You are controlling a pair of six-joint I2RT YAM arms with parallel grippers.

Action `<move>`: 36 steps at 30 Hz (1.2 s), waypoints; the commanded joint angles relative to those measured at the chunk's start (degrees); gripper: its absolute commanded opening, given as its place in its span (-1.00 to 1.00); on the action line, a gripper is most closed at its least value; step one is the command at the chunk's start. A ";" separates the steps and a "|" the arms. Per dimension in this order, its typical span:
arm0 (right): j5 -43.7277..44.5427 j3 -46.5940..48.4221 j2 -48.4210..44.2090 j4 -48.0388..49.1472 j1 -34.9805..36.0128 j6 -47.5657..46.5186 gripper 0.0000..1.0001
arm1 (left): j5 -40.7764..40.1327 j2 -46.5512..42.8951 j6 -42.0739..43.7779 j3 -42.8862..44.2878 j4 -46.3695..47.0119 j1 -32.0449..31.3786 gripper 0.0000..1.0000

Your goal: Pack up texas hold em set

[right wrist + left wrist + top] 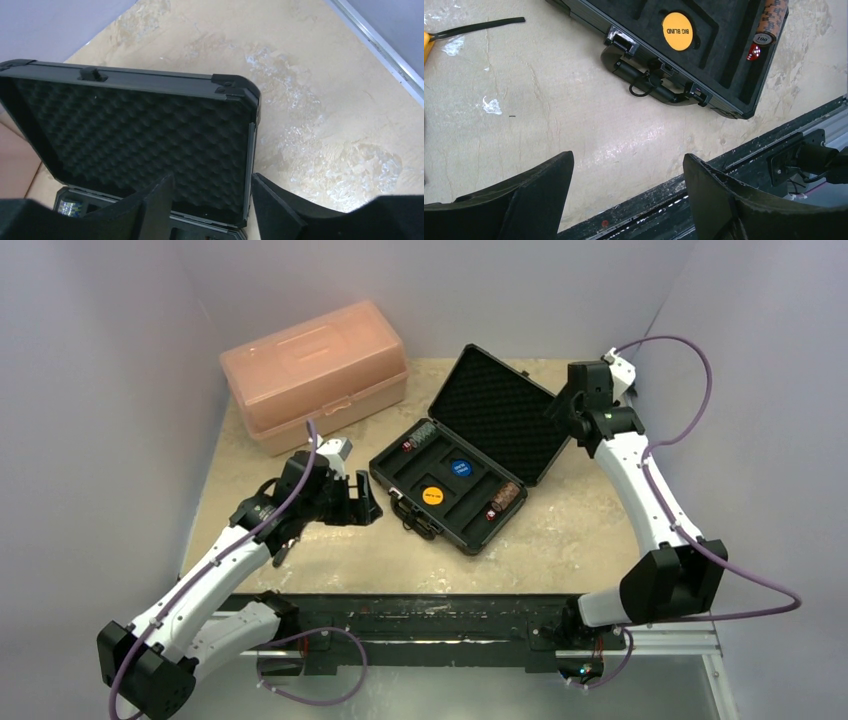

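The small black case lies open mid-table, its foam-lined lid (495,410) tilted back and its moulded tray (468,508) flat. The tray holds a grey chip stack (422,435), a blue disc (459,468), a yellow disc (433,494) and a brown-red chip stack (505,498). The handle (415,520) faces my left gripper (365,508), which is open and empty just left of it. In the left wrist view the yellow disc (677,31), red dice (753,51) and handle (649,82) show beyond the gripper (628,165). My right gripper (212,182) is open, with the lid's (140,130) right edge beyond its fingers.
A larger pink translucent box (315,370) stands shut at the back left. A black metal rail (420,615) runs along the table's near edge. A thin black strap (474,27) lies on the table left of the case. Grey walls enclose the table.
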 commanded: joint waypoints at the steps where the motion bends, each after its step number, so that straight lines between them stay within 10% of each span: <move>1: -2.35 2.36 -0.74 1.54 -0.22 -1.34 0.36 | 2.13 0.51 -1.11 0.50 3.63 -0.39 0.60; 5: -2.69 4.52 -1.21 0.87 -0.26 -1.90 0.95 | 1.58 0.30 -1.36 -0.85 4.36 -0.49 0.59; 12: -2.81 12.10 -0.40 1.44 -0.36 -4.04 0.98 | 1.52 0.56 -2.16 -3.25 5.91 -0.50 0.59; 36: -17.78 45.58 35.46 -6.97 -12.99 -9.76 -0.23 | 3.23 -1.18 -3.92 -9.34 7.97 -1.16 0.55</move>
